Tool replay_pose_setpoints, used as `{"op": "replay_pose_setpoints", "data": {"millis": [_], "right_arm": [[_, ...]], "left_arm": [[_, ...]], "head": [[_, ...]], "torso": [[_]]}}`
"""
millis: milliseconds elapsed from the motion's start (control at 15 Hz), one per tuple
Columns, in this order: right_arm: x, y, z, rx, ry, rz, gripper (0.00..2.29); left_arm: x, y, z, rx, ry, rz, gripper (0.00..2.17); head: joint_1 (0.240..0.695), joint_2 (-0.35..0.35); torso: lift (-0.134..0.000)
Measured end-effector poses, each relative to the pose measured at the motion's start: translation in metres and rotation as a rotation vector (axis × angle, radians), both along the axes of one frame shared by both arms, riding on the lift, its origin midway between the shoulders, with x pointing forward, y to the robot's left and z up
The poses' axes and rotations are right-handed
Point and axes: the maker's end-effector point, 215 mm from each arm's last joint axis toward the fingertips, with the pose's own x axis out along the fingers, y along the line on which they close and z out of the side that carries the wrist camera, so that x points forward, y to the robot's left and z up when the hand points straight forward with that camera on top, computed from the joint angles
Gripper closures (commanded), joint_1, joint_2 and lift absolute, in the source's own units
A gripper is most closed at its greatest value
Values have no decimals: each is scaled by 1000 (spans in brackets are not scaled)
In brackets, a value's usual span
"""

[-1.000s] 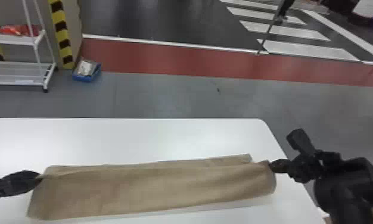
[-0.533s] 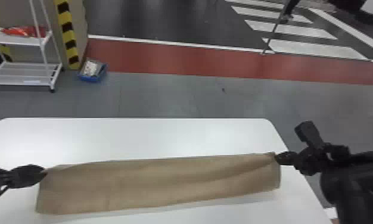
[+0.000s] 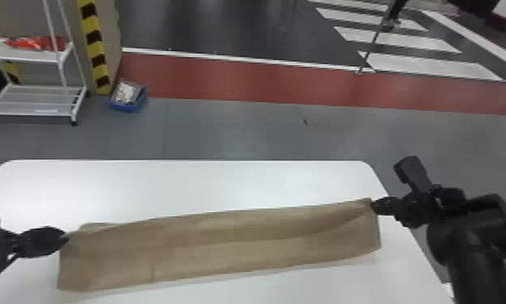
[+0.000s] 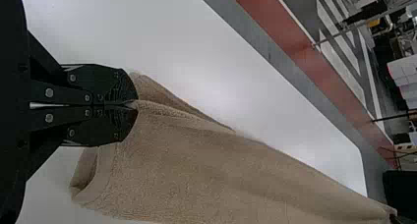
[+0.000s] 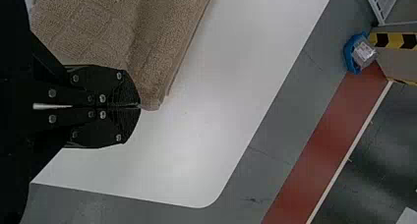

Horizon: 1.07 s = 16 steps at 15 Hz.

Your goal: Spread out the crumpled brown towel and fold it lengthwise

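Note:
In the head view my left gripper (image 3: pixel 67 238) is at the left end of the brown towel (image 3: pixel 224 242), and my right gripper (image 3: pixel 372 206) is at its far right corner. The towel forms a long, narrow folded strip across the table. The left wrist view has my left gripper (image 4: pixel 136 105) closed on the upper edge of the towel (image 4: pixel 196 165), with a loose flap curling beside the fingers. My right gripper (image 5: pixel 139 106) is shut on the corner of the towel (image 5: pixel 105 30) in the right wrist view.
The white table (image 3: pixel 183 186) has its far edge beyond the towel and its right edge beneath my right arm. On the floor past it stand a white shelf cart (image 3: pixel 34 103) and a blue bin (image 3: pixel 129 106).
The towel's right far edge has come to lie straighter at my right gripper, where a second layer showed behind it. Both grippers and the towel sit slightly farther right in the head view.

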Motion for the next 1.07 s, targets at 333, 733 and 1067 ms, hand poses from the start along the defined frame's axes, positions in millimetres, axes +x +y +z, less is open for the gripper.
{"op": "replay_pose_setpoints", "data": {"millis": [333,733,1067], "right_arm": [[11,5,-13,-42,37,12,1679],[12,3,-27,-108,74,14,569],[8,-11,-32,-150,78,-75,19]], "left_arm": [[4,-8,-3,5,4,-12,1345],[10,-12,-6,26,-5,-7,896],[22,-10,-1,4,-82,68,53]], "head": [[695,-221],[695,-224],[695,-234]], "torso": [[0],[0],[0]]}}
